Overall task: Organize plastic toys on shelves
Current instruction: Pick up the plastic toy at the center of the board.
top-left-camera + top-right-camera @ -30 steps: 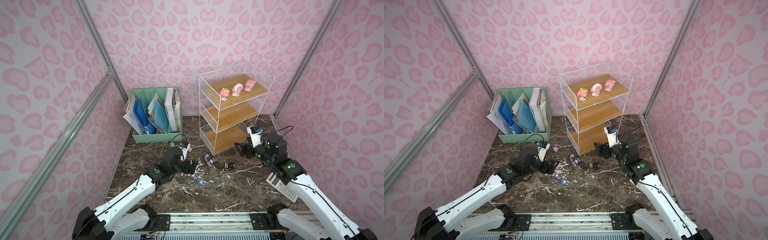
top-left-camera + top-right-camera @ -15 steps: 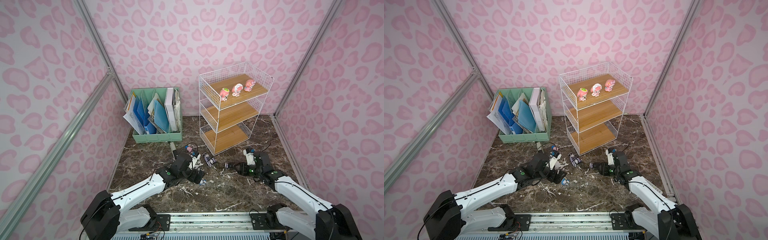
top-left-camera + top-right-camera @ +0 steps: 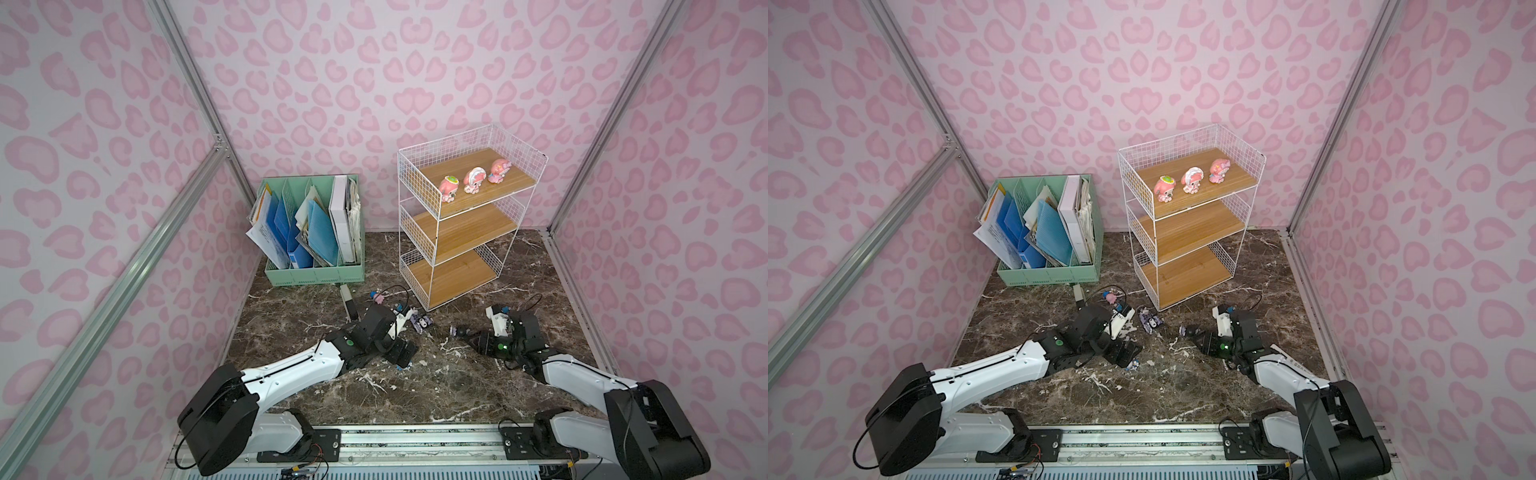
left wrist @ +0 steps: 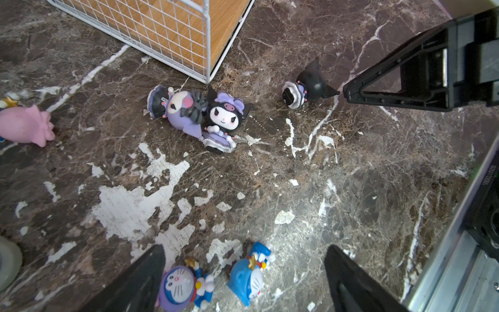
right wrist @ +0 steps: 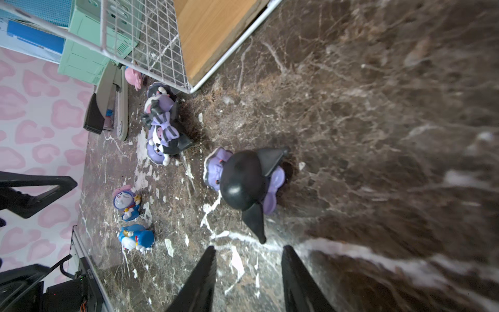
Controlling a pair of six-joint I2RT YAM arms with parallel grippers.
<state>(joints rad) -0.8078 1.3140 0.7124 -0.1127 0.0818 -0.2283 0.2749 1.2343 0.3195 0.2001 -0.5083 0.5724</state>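
Lying on the marble floor (image 3: 436, 386), lower centre of a top view, the black figurine (image 3: 457, 331) ran longest ear to ear, 1 ear aimed at the half-spread, empty right gripper (image 5: 249, 270). Only the left wrist view showed its soles. The left gripper (image 4: 243, 270) gaped wide, empty, over 2 blue figurines (image 4: 248, 278).

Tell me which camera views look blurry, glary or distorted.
Right wrist view: the marble tabletop smears into blur beyond the black-hooded figurine, itself fairly sharp. Left wrist view: crisp on the white-faced figurine, soft near jaws, pale sheen on the marble. Both top views: evenly lit, sharp, slight wide-angle splay of the frame posts.
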